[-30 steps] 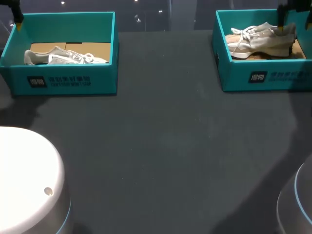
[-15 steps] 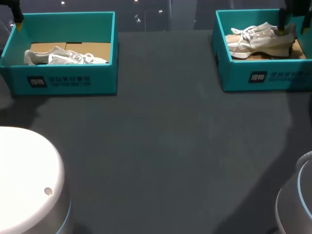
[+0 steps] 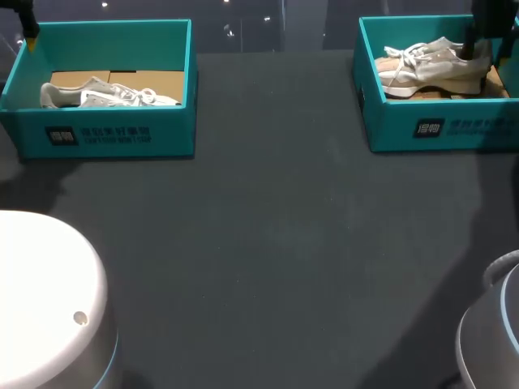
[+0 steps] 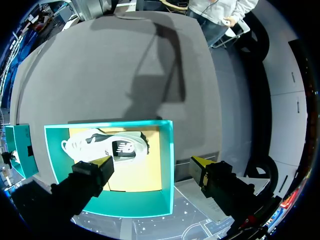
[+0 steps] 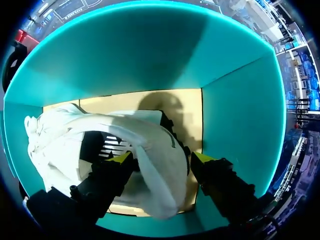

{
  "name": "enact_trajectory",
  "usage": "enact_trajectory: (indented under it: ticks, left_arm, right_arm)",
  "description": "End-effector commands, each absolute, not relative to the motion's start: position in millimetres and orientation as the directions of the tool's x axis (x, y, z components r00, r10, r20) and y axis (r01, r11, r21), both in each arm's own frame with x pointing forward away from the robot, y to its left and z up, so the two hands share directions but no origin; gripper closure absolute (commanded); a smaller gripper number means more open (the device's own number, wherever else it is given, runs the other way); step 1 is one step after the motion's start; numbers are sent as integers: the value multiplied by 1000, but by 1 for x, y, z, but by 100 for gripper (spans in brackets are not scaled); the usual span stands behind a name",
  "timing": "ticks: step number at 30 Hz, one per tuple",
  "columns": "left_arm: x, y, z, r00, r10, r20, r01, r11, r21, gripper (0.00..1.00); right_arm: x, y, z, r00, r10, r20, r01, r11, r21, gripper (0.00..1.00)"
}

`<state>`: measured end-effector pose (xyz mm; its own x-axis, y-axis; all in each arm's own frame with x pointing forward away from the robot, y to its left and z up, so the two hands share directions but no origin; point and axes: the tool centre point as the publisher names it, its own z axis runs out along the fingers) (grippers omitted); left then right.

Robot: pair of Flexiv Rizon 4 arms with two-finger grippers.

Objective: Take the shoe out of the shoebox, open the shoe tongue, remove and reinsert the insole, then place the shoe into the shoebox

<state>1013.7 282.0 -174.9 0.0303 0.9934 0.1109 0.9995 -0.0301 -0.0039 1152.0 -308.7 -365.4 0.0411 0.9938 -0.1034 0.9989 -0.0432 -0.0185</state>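
Well, at the far left corner of the table sits the left shoebox, its shoe lying on its side on the cardboard floor. The left gripper hangs above that box's outer wall with its fingers spread wide and nothing in them, one tip over the box, the other outside it.

At the far right corner, the right shoebox holds the task's shoe, with its toe toward the table's middle and its heel by the box's outer wall. The right gripper is down inside, fingers spread astride the heel. I judge it is not yet pinching.

The risks, as I see them:
- A pinch on the soft heel collar alone may slip, so the shoe swings or drops.
- On the lift, the toe or loose laces may catch the box wall and drag the light box along.
- The outer finger is close to the wall and may scrape it.

The head view shows two dark fingers astride the heel and hides the inner tip. The right wrist view shows both yellow tips flanking the heel. The left fingers' spread shows only in the left wrist view.
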Motion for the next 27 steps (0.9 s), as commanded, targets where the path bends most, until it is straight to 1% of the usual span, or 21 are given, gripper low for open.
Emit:
enact_trajectory:
  ticks: [1,3,5,6,7,9,12,15,17,18,27]
  left_arm:
    - [1012,282,-174,31,993,113,1000,-31,0,0]
    - [1012,282,-174,31,993,113,1000,-31,0,0]
    - [1012,282,-174,31,993,113,1000,-31,0,0]
    - [1012,282,-174,31,993,113,1000,-31,0,0]
    - [1012,282,-174,31,993,113,1000,-31,0,0]
    - [1012,282,-174,31,993,113,1000,-31,0,0]
    - [1012,282,-174,31,993,113,1000,-31,0,0]
    - [1012,282,-174,31,993,113,1000,-31,0,0]
    - [1012,282,-174,31,993,113,1000,-31,0,0]
    - [1012,282,-174,31,993,113,1000,-31,0,0]
    - [1012,282,-174,31,993,113,1000,-31,0,0]
  right_arm:
    - [1161,-309,-372,39,994,-97,998,-44,-48,25]
    - [1161,-309,-373,41,995,-93,998,-46,-52,26]
    - [1161,-309,-374,42,995,-91,998,-47,-53,31]
    - [1161,-309,-374,42,995,-90,997,-47,-54,39]
    - [1160,-309,-374,42,995,-90,997,-47,-54,50]
    - [1160,-308,-374,43,995,-89,997,-48,-55,58]
    - [1160,-308,-375,45,995,-88,997,-50,-56,65]
    - [1159,-308,-375,49,995,-88,997,-54,-58,78]
    - [1158,-308,-375,51,995,-88,997,-57,-59,91]
    - [1158,-308,-375,53,995,-88,996,-59,-60,100]
    - [1155,-310,-371,67,991,-117,995,-75,-69,100]
